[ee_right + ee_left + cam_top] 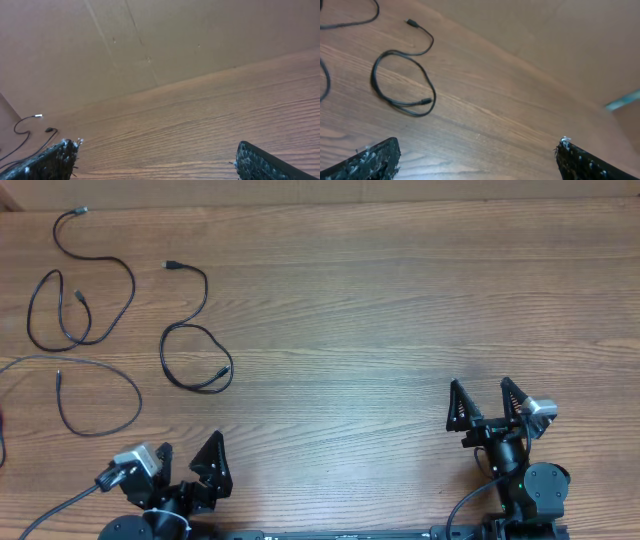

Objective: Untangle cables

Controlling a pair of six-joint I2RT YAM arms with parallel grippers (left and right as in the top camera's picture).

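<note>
Left claw (192, 440): jaws spread wide, nothing between them, at the near edge of the desk (380, 300). Directly ahead of it, near but not touching, lies a black cable (163, 355) curled into one loop, its tail running farther ahead to a small plug. Ahead and to the left of this claw a second cable (138, 400) forms a larger open curve and runs off the left border. Farthest ahead and left, a third cable (132, 283) lies in winding loops. The three appear to lie separate.

Right claw (481, 385): jaws equally wide, holding nothing; all cables well apart to its left
</note>
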